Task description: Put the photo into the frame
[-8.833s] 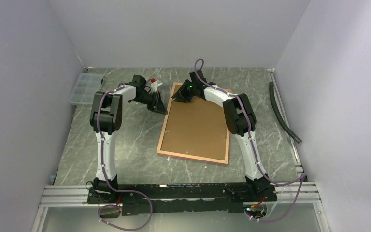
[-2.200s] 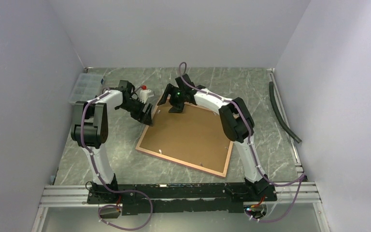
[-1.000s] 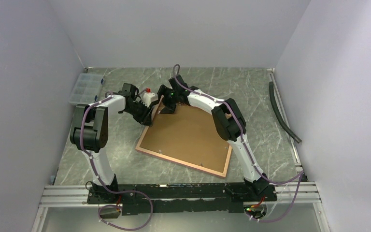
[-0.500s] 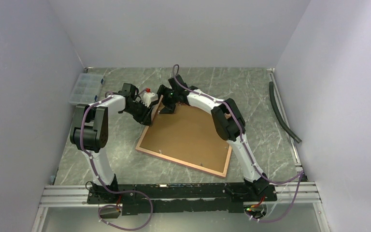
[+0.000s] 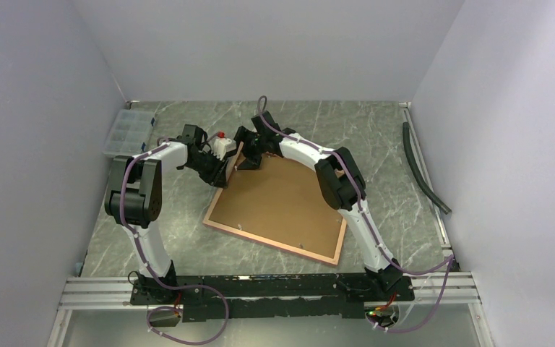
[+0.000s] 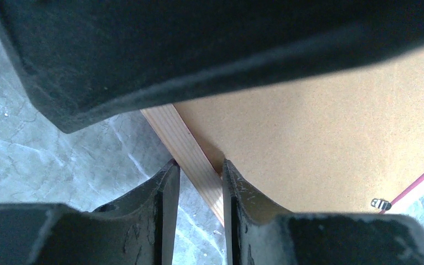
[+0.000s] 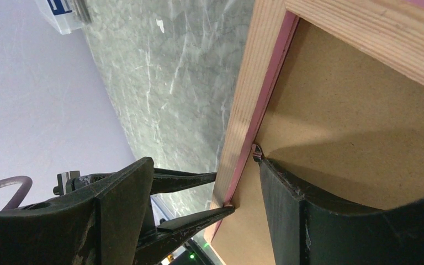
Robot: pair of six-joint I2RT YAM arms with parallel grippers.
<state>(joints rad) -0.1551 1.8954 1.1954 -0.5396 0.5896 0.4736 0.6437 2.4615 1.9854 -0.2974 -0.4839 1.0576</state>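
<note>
Grey-green marbled counter (image 5: 181, 217) sits between pale walls (image 5: 43, 108), and on it your frame (image 5: 269, 242) lies flat, back side up and turned at a slant. Its brown backing board (image 5: 282, 199) fills the opening. Both of your arms reach to the frame's far left corner.

Your left fingers (image 6: 165, 187) stand only a narrow way apart, one on each side of the tan wooden rail (image 6: 190, 149) near that corner. The outer finger is over the counter and the inner one over the edge of the backing board. You cannot tell from these views whether they pinch the rail or only straddle it.

Your right fingers (image 7: 287, 199) are spread wide and hold nothing. One tip rests on or just above the backing board, right beside a small metal clip (image 7: 255, 152). The other hangs outside the frame over the counter, with the rail and its pink inner edge between the two.

A clear plastic compartment box (image 5: 124, 132) sits at the counter's far left edge, and a black hose (image 5: 423, 170) lies along the right side, well apart from the frame.
</note>
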